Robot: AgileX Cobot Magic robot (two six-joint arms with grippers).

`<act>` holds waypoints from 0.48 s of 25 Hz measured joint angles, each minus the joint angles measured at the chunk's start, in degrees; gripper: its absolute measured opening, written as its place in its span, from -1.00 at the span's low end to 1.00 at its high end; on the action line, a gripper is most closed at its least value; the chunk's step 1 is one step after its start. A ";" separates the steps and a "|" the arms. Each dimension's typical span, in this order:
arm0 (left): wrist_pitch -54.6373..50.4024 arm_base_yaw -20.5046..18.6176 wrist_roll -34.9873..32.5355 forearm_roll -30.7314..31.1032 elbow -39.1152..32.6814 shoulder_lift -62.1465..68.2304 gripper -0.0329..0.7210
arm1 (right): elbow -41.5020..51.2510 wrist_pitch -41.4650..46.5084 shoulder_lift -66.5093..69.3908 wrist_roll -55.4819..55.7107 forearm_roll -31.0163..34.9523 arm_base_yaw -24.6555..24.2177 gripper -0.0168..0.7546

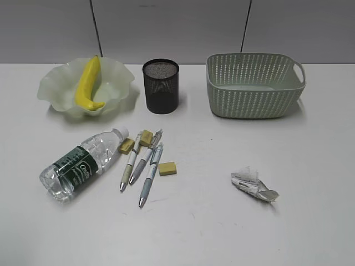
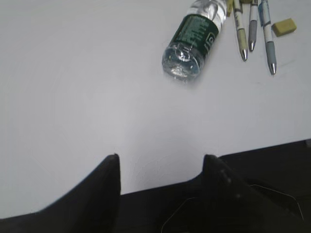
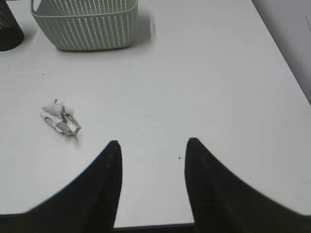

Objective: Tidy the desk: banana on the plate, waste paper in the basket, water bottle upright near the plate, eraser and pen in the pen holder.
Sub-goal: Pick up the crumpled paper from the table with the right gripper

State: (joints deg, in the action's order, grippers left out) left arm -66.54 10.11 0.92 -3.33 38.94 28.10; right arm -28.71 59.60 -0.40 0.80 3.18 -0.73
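Observation:
The banana lies in the pale green plate at the back left. The water bottle lies on its side on the desk, also in the left wrist view. Three pens and three yellow erasers lie beside it; the pens and one eraser show in the left wrist view. The black pen holder stands empty. The waste paper lies front right, also in the right wrist view. The basket is at the back right. My left gripper and right gripper are open, empty, above the near desk edge.
A grey wall runs behind the desk. The basket and the edge of the pen holder show at the top of the right wrist view. The desk's right edge runs along that view's right side. Neither arm shows in the exterior view.

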 joint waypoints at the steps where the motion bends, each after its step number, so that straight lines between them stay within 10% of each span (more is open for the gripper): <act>1: 0.00 0.00 0.00 0.00 -1.95 -1.90 0.15 | 0.00 -0.17 0.00 0.00 0.57 0.00 -0.05; 12: 1.64 0.05 0.00 -0.19 -5.95 -23.00 0.03 | -7.75 -4.94 22.02 -24.93 13.11 0.71 -0.05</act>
State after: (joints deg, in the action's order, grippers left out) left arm -64.90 10.16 0.92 -3.52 32.99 5.10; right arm -36.46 54.66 21.62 -24.13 16.29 -0.02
